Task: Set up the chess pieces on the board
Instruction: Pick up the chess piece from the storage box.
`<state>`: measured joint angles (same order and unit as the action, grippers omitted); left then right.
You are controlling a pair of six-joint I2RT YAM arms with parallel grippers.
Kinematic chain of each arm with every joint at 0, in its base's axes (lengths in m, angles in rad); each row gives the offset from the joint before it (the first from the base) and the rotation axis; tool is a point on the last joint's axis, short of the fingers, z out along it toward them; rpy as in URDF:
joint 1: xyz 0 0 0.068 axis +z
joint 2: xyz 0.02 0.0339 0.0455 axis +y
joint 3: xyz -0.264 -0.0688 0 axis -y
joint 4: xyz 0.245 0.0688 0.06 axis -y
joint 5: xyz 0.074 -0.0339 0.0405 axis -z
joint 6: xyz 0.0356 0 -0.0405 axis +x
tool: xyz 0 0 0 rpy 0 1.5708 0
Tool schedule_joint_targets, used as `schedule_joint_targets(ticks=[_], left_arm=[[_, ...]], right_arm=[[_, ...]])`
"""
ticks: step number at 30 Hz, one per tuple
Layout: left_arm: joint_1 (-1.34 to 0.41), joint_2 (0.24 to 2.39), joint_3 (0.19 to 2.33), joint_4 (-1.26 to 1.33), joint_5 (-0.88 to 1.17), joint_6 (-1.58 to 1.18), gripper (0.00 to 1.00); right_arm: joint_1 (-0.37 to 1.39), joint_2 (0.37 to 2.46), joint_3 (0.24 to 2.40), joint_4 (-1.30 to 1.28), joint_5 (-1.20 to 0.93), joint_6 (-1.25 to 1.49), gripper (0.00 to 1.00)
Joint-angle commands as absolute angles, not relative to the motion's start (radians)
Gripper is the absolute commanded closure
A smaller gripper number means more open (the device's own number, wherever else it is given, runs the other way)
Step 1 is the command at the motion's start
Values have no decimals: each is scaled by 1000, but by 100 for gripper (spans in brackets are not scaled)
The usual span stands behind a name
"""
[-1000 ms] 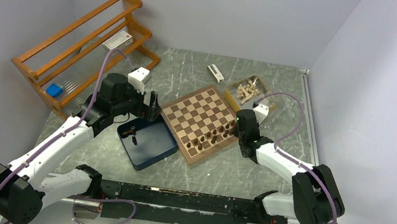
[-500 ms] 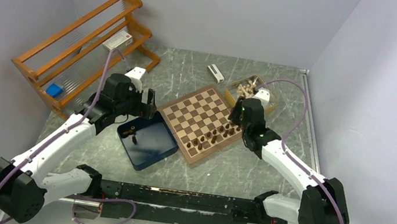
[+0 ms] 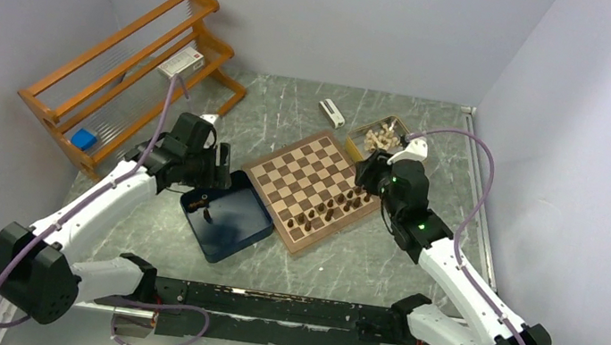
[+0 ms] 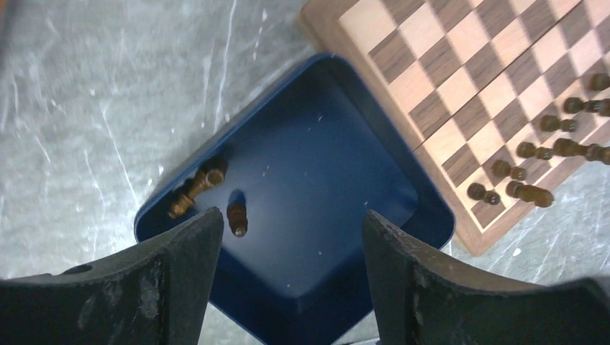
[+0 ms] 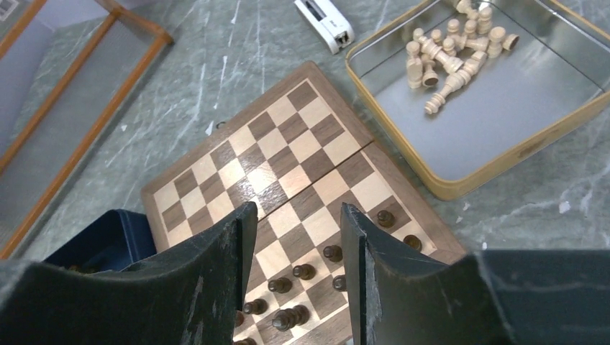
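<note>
Grey marbled table [image 3: 294, 99]. Orange-brown wooden rack [image 3: 132, 67] at 10 o'clock in the top view, along the left wall. A white carton [image 3: 180, 61] lies on its lower shelf and a small blue block [image 3: 84, 140] sits at its near end. White stapler-like device [image 5: 325, 21] at 12 o'clock. Gold-rimmed tin [image 5: 460, 188] at 1 o'clock, near that device. Pale beige chess pieces [image 5: 449, 54] bunched in its far corner, several lying flat. Dark blue square box [image 4: 324, 187] at 8 o'clock.
</note>
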<state>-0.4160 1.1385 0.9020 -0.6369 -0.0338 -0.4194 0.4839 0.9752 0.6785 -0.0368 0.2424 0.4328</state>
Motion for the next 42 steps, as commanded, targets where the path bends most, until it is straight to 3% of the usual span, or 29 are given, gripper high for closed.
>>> schedule_joint_targets(ticks=[1, 10, 16, 42], left_arm=[[-422, 1173, 890, -753, -47, -521, 26], [-423, 1257, 848, -833, -171, -728, 37], [-425, 1300, 831, -785, -102, -717, 44], [-425, 1377, 804, -686, -145, -664, 71]], right_arm=[[485, 963, 671, -62, 185, 422, 50], [485, 936, 653, -41, 159, 397, 48], [485, 944, 640, -29, 169, 391, 48], [485, 940, 641, -45, 163, 396, 48]])
